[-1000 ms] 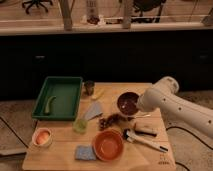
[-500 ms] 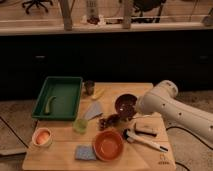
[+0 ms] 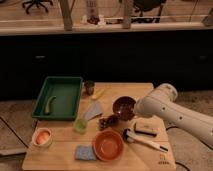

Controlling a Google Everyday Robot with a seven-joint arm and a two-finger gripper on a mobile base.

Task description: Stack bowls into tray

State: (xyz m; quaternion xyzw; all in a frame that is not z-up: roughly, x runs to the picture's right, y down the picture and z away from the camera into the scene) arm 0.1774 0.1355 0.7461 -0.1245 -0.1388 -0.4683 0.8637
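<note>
— Where was the claw [image 3: 129, 113] seen?
— At the tip of the white arm [image 3: 172, 112], which was stretched in from the right. The claw was held well above the table at the right edge of the maroon bowl [image 3: 122, 106]. White was laid over dark there, and the claw was closed, with the bowl's edge in its grip.

— And the other bowl?
— The orange bowl [image 3: 109, 145] was placed near the table's front edge, below and left of the claw, apart from it. Both bowls were seen upright, the orange one on the table [image 3: 57, 150] and the maroon one held up in the claw, neither in the tray [image 3: 63, 79].

— Where was the tray found?
— At the table's far left corner, well apart from the claw. One green item [image 3: 50, 104] was seen lying inside it.

— What else was laid out on the wood?
— A dark cup [image 3: 89, 87] just right of the tray, a green cup [image 3: 79, 125] below it, a blue sponge [image 3: 84, 152] touching the orange bowl's left side, and a white brush [image 3: 146, 142] to the bowl's right.

— And the room?
— A dark cabinet front [image 3: 105, 55] was seen behind the table, under a pale ledge [image 3: 100, 27]. Speckled floor [image 3: 15, 115] was seen at the left.
</note>
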